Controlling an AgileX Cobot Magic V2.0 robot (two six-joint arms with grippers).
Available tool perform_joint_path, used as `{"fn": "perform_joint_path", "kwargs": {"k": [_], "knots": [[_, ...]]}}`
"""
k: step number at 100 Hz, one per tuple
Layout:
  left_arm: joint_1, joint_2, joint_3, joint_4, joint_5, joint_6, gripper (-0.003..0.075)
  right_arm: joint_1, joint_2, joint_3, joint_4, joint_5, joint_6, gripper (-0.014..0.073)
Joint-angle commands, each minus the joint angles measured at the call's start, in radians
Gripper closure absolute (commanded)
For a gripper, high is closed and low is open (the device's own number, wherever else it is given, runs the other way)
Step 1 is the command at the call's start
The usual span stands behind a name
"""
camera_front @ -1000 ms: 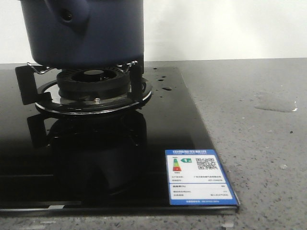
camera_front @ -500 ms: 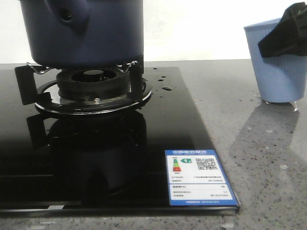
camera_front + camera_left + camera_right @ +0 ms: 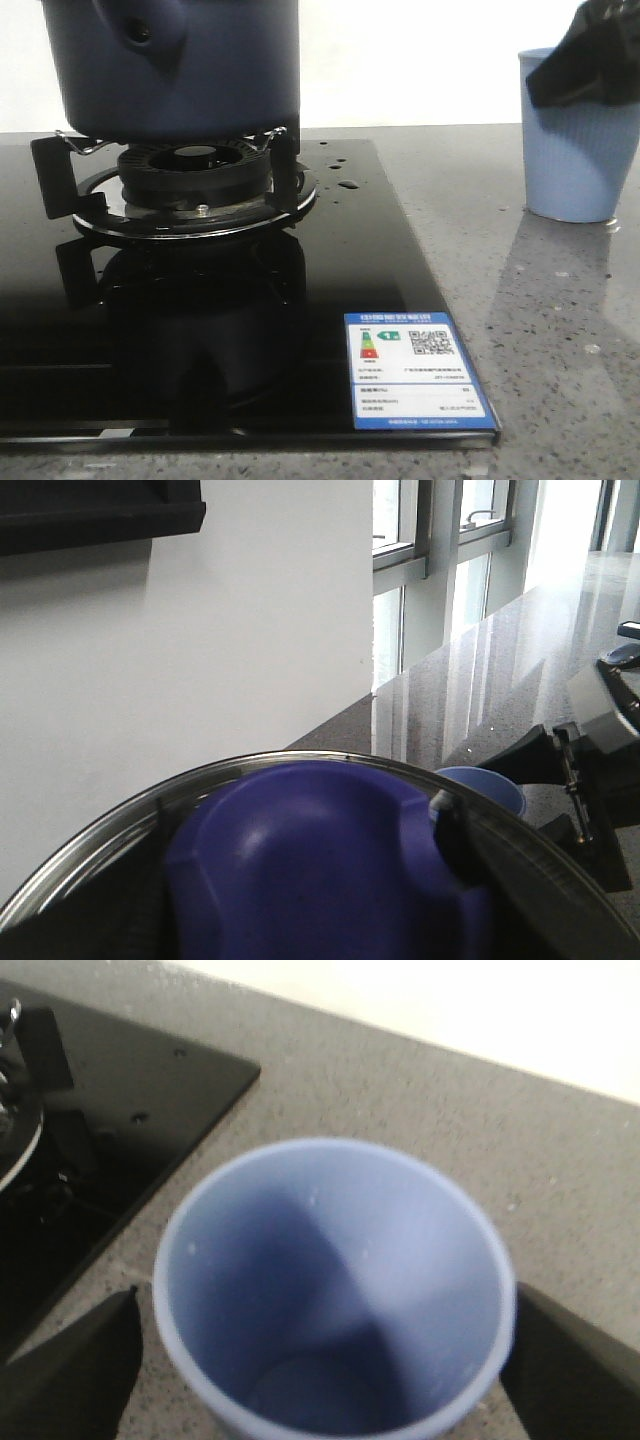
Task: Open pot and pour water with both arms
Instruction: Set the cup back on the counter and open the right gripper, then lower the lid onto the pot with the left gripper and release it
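The pot [image 3: 180, 65] stands on the burner grate [image 3: 190, 180] of the black glass hob [image 3: 330, 270], at the left of the grey desk [image 3: 560, 330]. In the left wrist view a glass lid [image 3: 300, 870] with a blue knob fills the foreground; the left claw itself is hidden, so whether it grips cannot be told. Well apart to the right, a light blue ribbed cup [image 3: 578, 140] stands on the desk beside the hob, the right claw [image 3: 320, 1360] straddling it, fingers [image 3: 70, 1370] spread wide against either side of its rim.
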Motion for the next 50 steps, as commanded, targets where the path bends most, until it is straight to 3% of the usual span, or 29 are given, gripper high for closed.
{"fn": "perform_joint_path", "kwargs": {"k": [1, 34, 41, 50], "knots": [[-0.006, -0.002, -0.032, -0.076, 0.02, -0.008, 0.0407, -0.006, -0.075, -0.043, 0.008, -0.057, 0.006, -0.0053], [-0.006, 0.149, -0.113, -0.072, 0.02, 0.0, 0.0407, -0.006, -0.275, -0.076, 0.007, -0.079, 0.006, -0.0022], [-0.006, 0.188, -0.145, -0.072, 0.02, 0.0, 0.0407, -0.006, -0.311, -0.076, 0.007, -0.101, 0.008, 0.0092], [-0.006, 0.231, -0.18, -0.07, 0.02, 0.0, 0.0407, -0.006, -0.356, -0.076, 0.007, -0.117, 0.008, 0.0382]]}}
